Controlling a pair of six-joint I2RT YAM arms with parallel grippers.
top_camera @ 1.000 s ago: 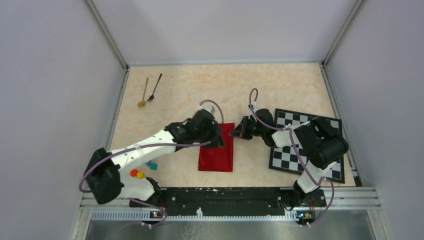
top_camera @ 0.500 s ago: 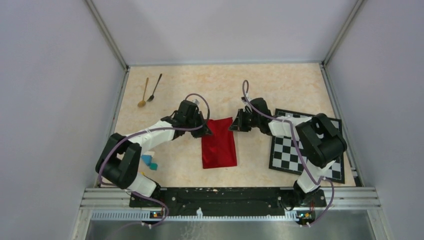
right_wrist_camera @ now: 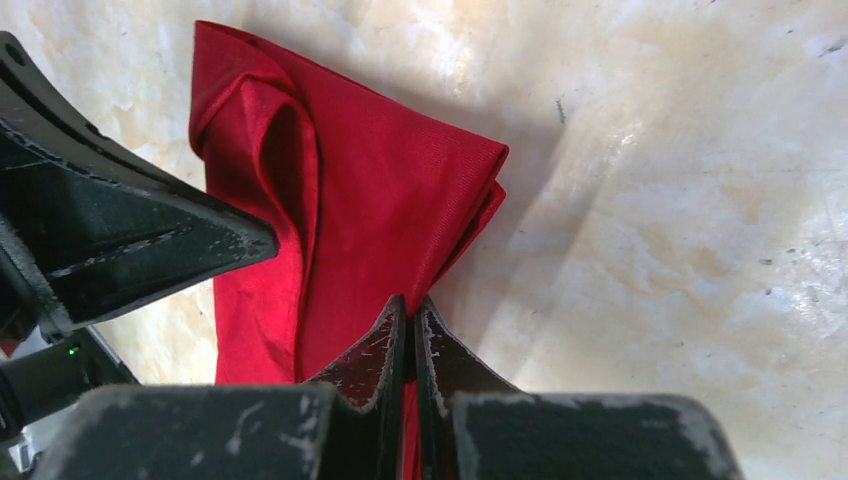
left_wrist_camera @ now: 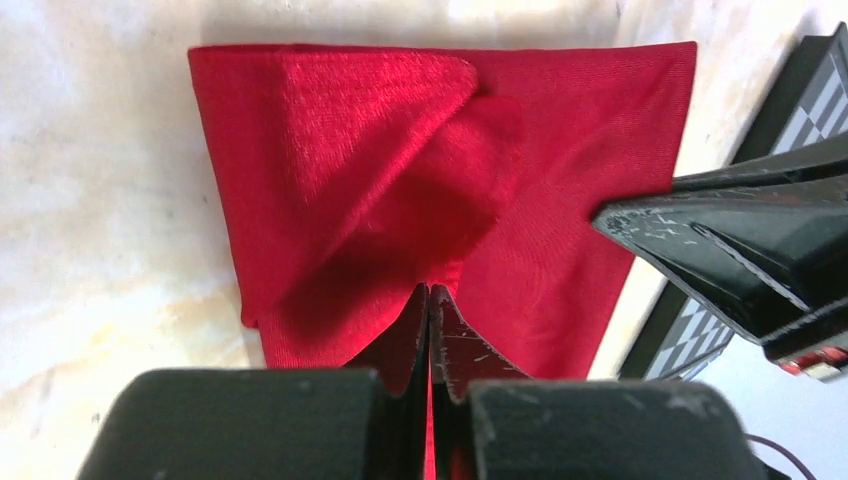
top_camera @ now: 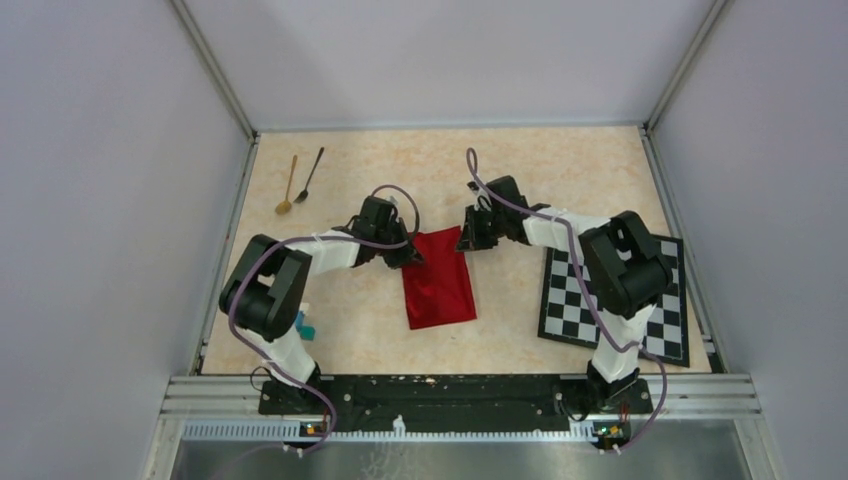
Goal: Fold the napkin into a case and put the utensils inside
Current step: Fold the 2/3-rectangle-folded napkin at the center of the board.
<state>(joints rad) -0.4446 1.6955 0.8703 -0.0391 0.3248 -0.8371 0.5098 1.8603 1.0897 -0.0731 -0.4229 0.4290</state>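
Observation:
The red napkin [top_camera: 437, 281] lies folded into a narrow rectangle at the table's middle. My left gripper [top_camera: 410, 257] is shut on its far left corner; the wrist view shows red cloth [left_wrist_camera: 400, 190] pinched between the closed jaws [left_wrist_camera: 430, 292]. My right gripper [top_camera: 466, 240] is shut on the far right corner, with cloth [right_wrist_camera: 350, 220] between its jaws [right_wrist_camera: 410, 305]. The far end is lifted and creased. The gold spoon [top_camera: 288, 186] and the black spoon [top_camera: 310, 177] lie side by side at the far left, apart from both grippers.
A black-and-white chequered mat [top_camera: 615, 295] lies at the right under the right arm. Small coloured blocks [top_camera: 305, 328] sit at the near left beside the left arm's base. Metal frame rails edge the table.
Both grippers moved toward the far side, dragging the napkin's far end with them. The left arm folded in closer to its base and now covers most of the coloured blocks.

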